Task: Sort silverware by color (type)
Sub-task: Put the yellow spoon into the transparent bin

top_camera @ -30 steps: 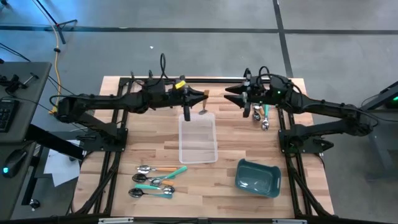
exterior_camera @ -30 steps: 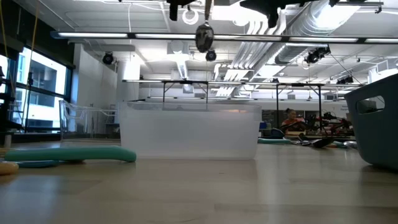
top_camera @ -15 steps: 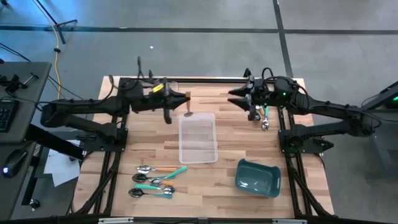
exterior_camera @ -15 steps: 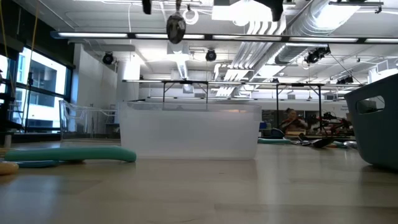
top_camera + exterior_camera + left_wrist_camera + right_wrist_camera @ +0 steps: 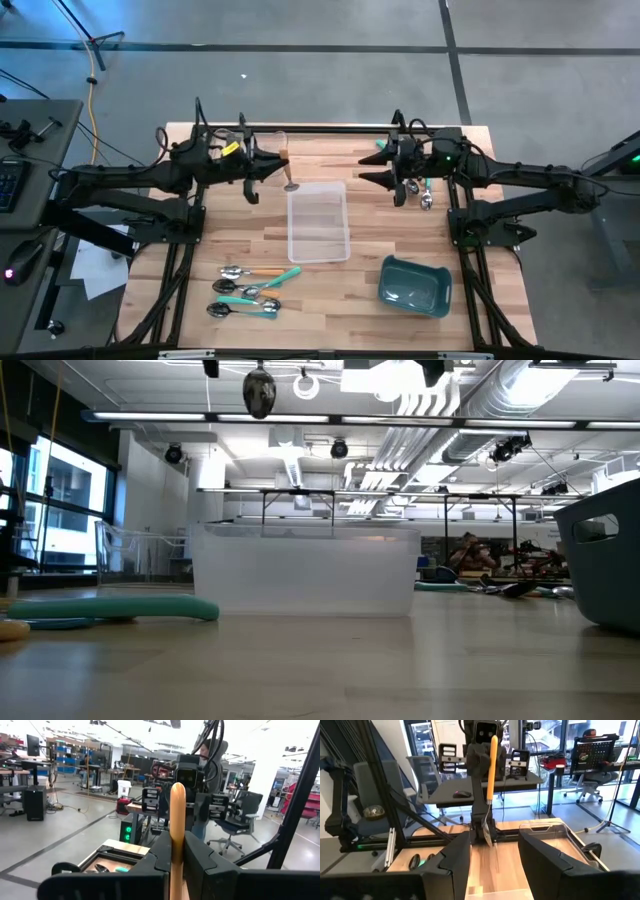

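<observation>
My left gripper (image 5: 276, 168) is high over the table's far left part, left of the clear tray (image 5: 319, 222), and is shut on an orange-handled spoon (image 5: 287, 170). The spoon's metal bowl (image 5: 259, 392) hangs well above the table. Opposite it, my right gripper (image 5: 368, 168) is open with nothing between its fingers, and its view (image 5: 492, 855) looks at the spoon (image 5: 490, 780). Three or more spoons (image 5: 250, 290) lie flat on the table near its front left. A few more spoons (image 5: 423, 190) lie under the right arm. My left gripper pinches the spoon's orange handle (image 5: 177, 827) between its two fingers, below the handle's free end. The fingers reach in level from the table's left side and lie across the handle. The spoon stands upright, handle up, its bowl (image 5: 486, 832) hanging below, lifted clear.
A teal bin (image 5: 415, 285) stands at the near right. A second clear tray (image 5: 545, 832) sits by the far edge, behind the left gripper. The black frame rails (image 5: 330, 128) run along the table's edges. Bare wood lies between the clear tray and the bin.
My left gripper has drawn back toward the table's left edge, still shut on the spoon, from above the clear tray's far end to a place left of it. The spoon has stayed upright and clear. My right gripper has swung slightly toward the near edge.
</observation>
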Robot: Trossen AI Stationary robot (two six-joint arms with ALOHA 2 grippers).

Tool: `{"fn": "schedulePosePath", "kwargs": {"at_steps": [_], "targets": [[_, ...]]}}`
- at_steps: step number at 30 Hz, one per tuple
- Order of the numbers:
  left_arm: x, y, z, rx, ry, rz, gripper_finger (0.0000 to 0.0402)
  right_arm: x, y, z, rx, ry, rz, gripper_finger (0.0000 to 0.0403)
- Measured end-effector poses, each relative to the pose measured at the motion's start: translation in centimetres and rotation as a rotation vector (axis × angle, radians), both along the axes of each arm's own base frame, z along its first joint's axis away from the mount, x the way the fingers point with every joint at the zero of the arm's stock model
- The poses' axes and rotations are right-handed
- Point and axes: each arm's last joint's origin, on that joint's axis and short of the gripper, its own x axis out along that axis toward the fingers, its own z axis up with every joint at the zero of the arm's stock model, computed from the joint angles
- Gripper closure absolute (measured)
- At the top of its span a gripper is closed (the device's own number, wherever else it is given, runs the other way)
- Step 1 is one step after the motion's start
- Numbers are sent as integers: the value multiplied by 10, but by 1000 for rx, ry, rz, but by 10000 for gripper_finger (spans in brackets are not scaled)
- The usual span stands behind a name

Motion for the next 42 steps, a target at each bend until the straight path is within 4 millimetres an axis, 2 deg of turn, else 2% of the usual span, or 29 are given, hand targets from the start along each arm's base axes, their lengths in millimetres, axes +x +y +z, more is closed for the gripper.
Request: {"fn": "schedulePosePath", "kwargs": {"at_steps": [7,13,15,18,25,28,33,42], "targets": [[0,0,-2,-2,15,4,394,0,0,0,7,-2,0,251],[-1,6,-9,-43,85,138,394,0,0,0,7,-2,0,251],[-2,12,-12,-47,169,201,394,0,0,0,7,-2,-1,251],[-9,26,-6,-13,328,291,394,0,0,0,7,-2,-1,251],[-23,68,-7,76,748,477,394,0,0,0,8,4,-1,251],[-26,87,-22,86,928,507,394,0,0,-1,10,17,-1,251],[-21,113,-52,72,1167,492,394,-1,0,-4,15,42,-1,251],[9,146,-100,140,1369,393,394,-1,0,-4,17,47,-1,251]]}}
